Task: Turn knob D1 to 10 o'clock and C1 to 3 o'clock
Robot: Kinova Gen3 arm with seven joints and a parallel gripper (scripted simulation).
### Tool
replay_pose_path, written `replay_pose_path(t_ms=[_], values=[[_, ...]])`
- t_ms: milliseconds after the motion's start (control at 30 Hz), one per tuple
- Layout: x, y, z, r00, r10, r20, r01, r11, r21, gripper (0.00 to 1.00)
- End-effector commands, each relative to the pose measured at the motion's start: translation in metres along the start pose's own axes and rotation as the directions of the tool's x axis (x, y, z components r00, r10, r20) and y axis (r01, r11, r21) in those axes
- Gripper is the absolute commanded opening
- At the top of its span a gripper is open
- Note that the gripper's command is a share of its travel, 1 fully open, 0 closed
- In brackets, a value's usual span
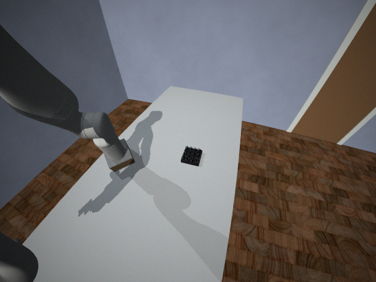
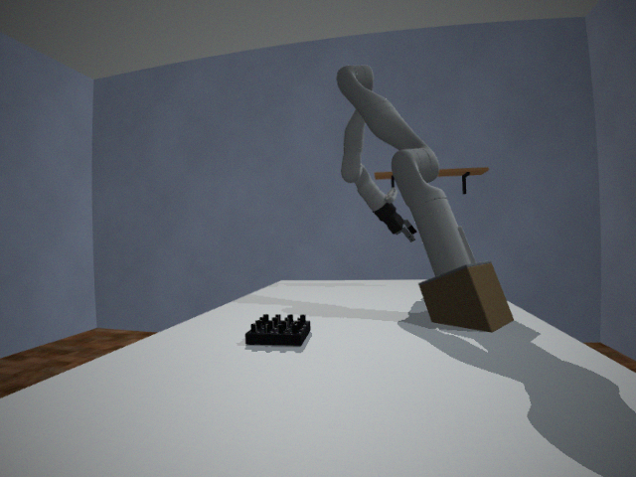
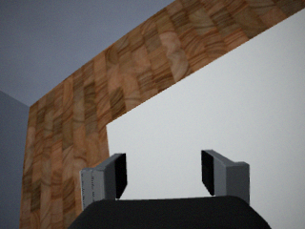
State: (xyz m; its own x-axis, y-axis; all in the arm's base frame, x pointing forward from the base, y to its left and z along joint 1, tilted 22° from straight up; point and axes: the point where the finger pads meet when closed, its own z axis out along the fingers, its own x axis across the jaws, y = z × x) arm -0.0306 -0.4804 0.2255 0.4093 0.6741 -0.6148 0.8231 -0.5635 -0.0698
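Plainly, the fingers of the gripper (image 2: pixel 412 235) (image 3: pixel 164 174) stand wide apart, released, with nothing between them, in the air well apart from the knob box (image 1: pixel 191 155) (image 2: pixel 277 332). The black box rests upright on the white table (image 1: pixel 209 121) (image 2: pixel 205 410) (image 3: pixel 191 119), its knobs on top. They look too small here to tell, I think, where any white line points.

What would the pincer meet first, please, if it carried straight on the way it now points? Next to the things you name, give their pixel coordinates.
Probably the white table (image 1: pixel 188 121) (image 2: pixel 205 390) (image 3: pixel 191 129), near its edge; depth is unclear, but nothing else shows between the open pincer's (image 2: pixel 412 235) (image 3: pixel 164 174) fingers.
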Motion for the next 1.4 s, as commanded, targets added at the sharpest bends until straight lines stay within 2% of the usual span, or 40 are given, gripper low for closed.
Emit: replay_pose_path(t_ms=[0, 833, 1033, 1100, 1233, 1367], values=[[-0.001, 0.000, 0.000, 1.000, 0.001, 0.001, -0.001, 1.000, -0.001, 1.00], [0.003, 0.007, -0.003, 1.000, -0.027, 0.001, 0.027, 1.000, -0.011, 1.00], [0.017, 0.028, -0.009, 0.993, -0.119, -0.001, 0.119, 0.992, -0.041, 1.00], [0.017, 0.028, -0.009, 0.993, -0.119, -0.001, 0.119, 0.992, -0.041, 1.00], [0.035, 0.051, -0.017, 0.974, -0.225, 0.002, 0.224, 0.972, -0.075, 1.00], [0.060, 0.081, -0.030, 0.931, -0.364, 0.015, 0.363, 0.924, -0.120, 1.00]])
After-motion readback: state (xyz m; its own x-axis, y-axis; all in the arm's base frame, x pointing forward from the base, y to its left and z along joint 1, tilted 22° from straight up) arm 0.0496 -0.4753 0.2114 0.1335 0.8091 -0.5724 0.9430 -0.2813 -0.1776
